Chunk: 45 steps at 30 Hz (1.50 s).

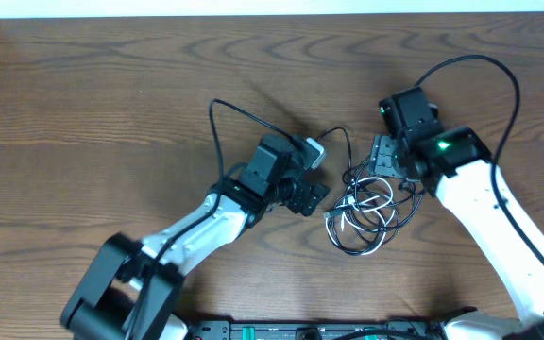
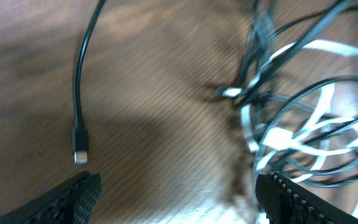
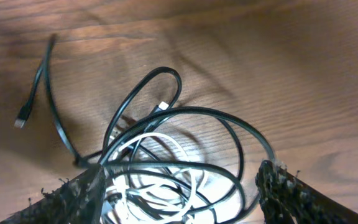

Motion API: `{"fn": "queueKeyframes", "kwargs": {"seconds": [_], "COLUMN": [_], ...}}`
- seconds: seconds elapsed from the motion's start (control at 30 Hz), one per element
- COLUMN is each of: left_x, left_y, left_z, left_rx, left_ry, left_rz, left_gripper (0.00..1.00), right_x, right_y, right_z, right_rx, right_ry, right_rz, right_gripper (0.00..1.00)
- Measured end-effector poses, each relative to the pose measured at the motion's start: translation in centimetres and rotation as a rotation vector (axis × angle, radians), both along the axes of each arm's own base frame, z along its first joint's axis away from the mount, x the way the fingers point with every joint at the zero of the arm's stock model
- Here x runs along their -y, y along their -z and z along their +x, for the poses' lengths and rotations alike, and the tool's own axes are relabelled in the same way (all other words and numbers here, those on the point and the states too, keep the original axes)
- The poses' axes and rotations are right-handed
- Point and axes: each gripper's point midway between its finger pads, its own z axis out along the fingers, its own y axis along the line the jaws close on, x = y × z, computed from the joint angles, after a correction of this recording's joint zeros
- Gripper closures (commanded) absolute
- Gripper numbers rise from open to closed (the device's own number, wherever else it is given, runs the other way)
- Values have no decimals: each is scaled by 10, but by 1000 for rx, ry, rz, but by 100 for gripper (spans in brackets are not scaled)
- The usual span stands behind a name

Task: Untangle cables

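- Mid-counter, btwn both arms: tangle of thin black cables plus one white cord [image 1: 366, 212] lies on brown wood-grain counter [image 1: 83, 113].
- left jaws: released, spread wide, nothing btwn; tangle just beside.
- right jaws: released, above tangle.

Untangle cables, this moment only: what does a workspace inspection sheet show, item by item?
Surface: wooden table, brown grain.
Job's things: tangle of black loops with one white cable in it; one black plug end lies out to the side.
Clutter: nothing seen.
Grippers: left gripper open, nothing between its fingers, tangle beside it; right gripper open, fingers well above the tangle's loops.
Cables: thick black arm leads loop from each arm.
Surroundings: white strip along the far edge; black strip with green parts along the near edge.
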Motion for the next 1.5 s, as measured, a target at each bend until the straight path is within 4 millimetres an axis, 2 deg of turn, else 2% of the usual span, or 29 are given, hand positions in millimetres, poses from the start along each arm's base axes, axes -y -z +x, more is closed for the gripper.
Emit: {"fn": "queueKeyframes", "kwargs": {"seconds": [0.07,0.17,0.4,0.53,0.73,1.0,1.3,1.5], "left_x": [-2,-1,7,16,29,37,40,49], "left_y": [9,11,-4,-11,-18,11,6,-9], "left_z": [1,4,17,14,16,24,28,32], "left_rx": [-12,-1,92,123,174,173,192,235], "left_ry": [-6,-10,4,73,131,140,133,137], "left_rz": [18,22,-19,-51,-98,-102,-123,-181], "left_gripper": [16,15,11,11,12,12,12,12], "right_x": [-1,-3,-5,-5,-6,-21,-31,-31], "right_y": [5,8,8,8,9,9,9,9], "right_z": [3,8,12,12,12,6,2,2], "right_rx": [-3,13,34,37,37,31,25,25], "right_ry": [47,121,266,302,316,261,218,218], "right_rz": [14,48,112,127,134,130,124,124], "right_gripper": [29,30,30,30,30,30,30,30]}}
